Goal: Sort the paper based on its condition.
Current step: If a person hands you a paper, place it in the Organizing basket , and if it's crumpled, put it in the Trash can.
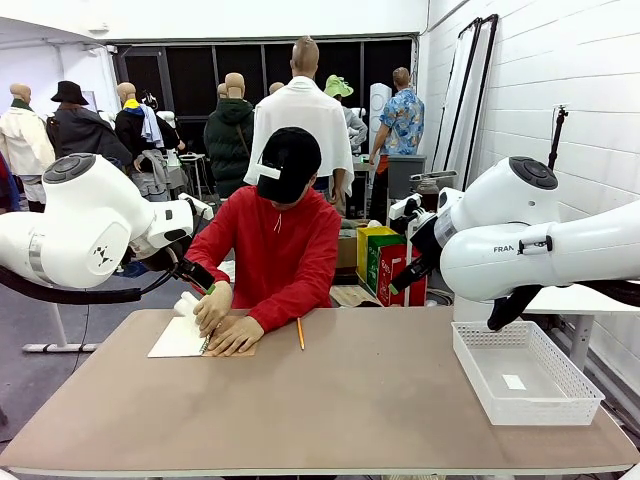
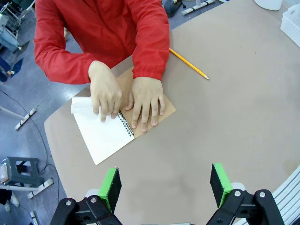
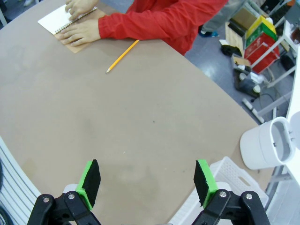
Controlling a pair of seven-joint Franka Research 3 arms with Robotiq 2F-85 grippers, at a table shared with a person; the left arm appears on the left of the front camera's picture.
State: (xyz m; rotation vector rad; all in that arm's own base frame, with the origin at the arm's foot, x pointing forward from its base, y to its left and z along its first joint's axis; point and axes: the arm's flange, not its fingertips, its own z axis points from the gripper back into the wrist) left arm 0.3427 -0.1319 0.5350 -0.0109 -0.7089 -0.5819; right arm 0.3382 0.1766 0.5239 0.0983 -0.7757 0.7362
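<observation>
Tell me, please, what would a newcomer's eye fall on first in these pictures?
The person in the red top at the far side of the table, both hands on an open spiral notebook, with a yellow pencil lying just beside it. Next, the white mesh basket at the table's right edge, and the left gripper and right gripper, each open above the table.

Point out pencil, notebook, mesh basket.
pencil (image 3: 123,56): right wrist view, middle of the shaft.
notebook (image 2: 105,136): left wrist view, bare white page.
mesh basket (image 1: 545,412): front view, near wall.
</observation>
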